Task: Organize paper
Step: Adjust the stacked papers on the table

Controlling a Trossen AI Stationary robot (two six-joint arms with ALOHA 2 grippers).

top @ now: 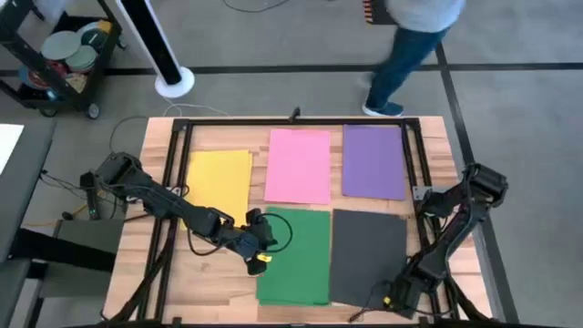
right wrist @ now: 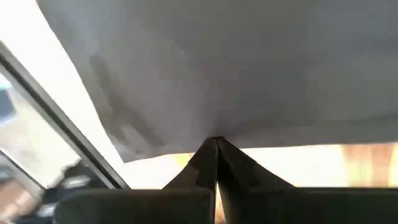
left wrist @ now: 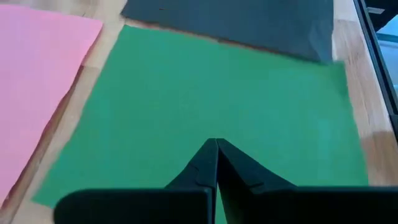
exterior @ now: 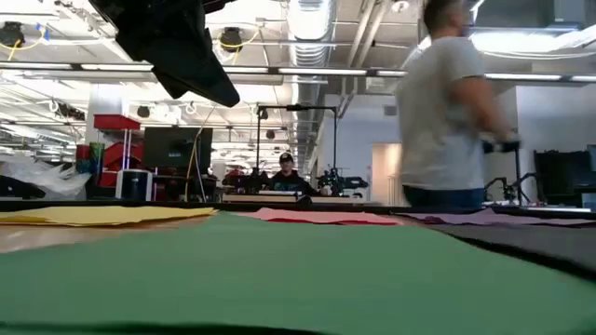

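Pale wooden bench [top: 232, 137], plank-topped, in an open workshop; five sheets of paper laid flat in two rows. Far row: yellow sheet [top: 221, 182], pink sheet [top: 299, 165], purple sheet [top: 374, 161]. Near row: green sheet [top: 297, 258], black sheet [top: 368, 258], its edge seemingly touching the green. Left claw [left wrist: 216, 144] over the green sheet's left edge, fingers pressed together, holding nothing visible. Right claw [right wrist: 216, 142] at the black sheet's near right corner, fingers likewise together; whether it pinches the sheet is hard to tell. Risk, as judged: dragging either thin sheet could crease it or shift its neighbour. Person [top: 410, 46] walking beyond the bench.
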